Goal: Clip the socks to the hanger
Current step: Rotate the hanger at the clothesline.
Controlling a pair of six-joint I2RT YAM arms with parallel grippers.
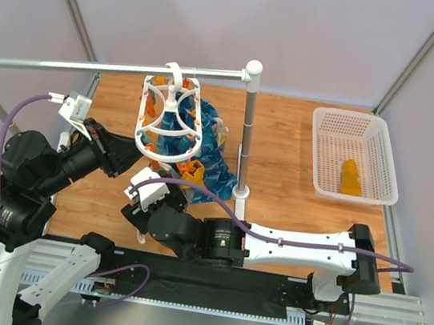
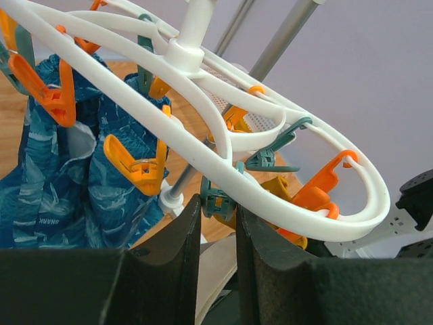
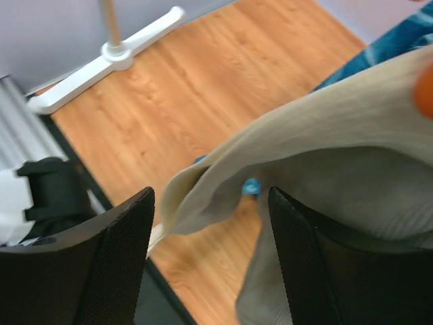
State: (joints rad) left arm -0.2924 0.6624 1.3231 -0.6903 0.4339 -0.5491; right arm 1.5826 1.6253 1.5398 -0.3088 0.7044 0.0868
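The white oval hanger (image 1: 168, 115) with orange clips hangs by its hook from the grey rail. In the left wrist view its ring (image 2: 203, 128) runs just above my fingers. My left gripper (image 1: 131, 155) (image 2: 218, 206) is shut on a teal clip (image 2: 215, 200) under the ring. One mustard sock (image 1: 193, 173) hangs at the hanger's near side and also shows behind the ring in the left wrist view (image 2: 283, 187). The other sock (image 1: 351, 178) lies in the white basket. My right gripper (image 1: 143, 188) (image 3: 210, 203) is open, with a beige garment (image 3: 325, 135) drooping between its fingers.
A blue wave-patterned cloth (image 1: 207, 149) (image 2: 61, 176) hangs from the hanger. The grey rail (image 1: 93, 67) rests on an upright post (image 1: 247, 126) whose white foot (image 3: 111, 57) stands on the wooden table. The white basket (image 1: 332, 118) stands at the right.
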